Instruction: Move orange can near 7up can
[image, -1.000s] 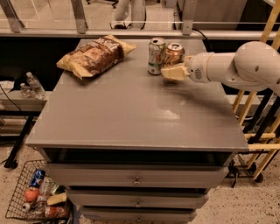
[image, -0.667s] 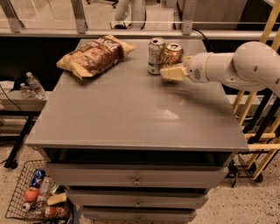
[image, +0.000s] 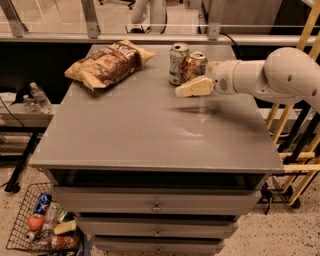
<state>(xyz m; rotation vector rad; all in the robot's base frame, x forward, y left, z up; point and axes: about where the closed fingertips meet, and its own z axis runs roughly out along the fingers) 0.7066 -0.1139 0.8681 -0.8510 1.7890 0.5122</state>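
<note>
The claw (image: 181, 91) hangs low over the counter (image: 150, 140), reaching in from the right on its white arm (image: 270, 75), and it is open. It grips nothing that I can see. The orange can (image: 196, 62) stands upright between the claw's open fingers, and the 7up can (image: 177, 62) stands upright right beside that one, behind the claw and a touch to its left. The two cans look side by side, touching or nearly so, so by my reckoning the job is as good as finished. Here is the danger: the claw sits so near the orange can's base that any swing backwards or sideways could clip it, tip it into the 7up can and send both rolling toward the counter's far edge. A clean lift straight up and away looks like the safe exit. As for writing, the orange can carries pale lettering I cannot read, the 7up can shows green and white but no legible name, and the brown chip bag (image: 107, 62), well off to the claw's left, has pale print too small to make out.
</note>
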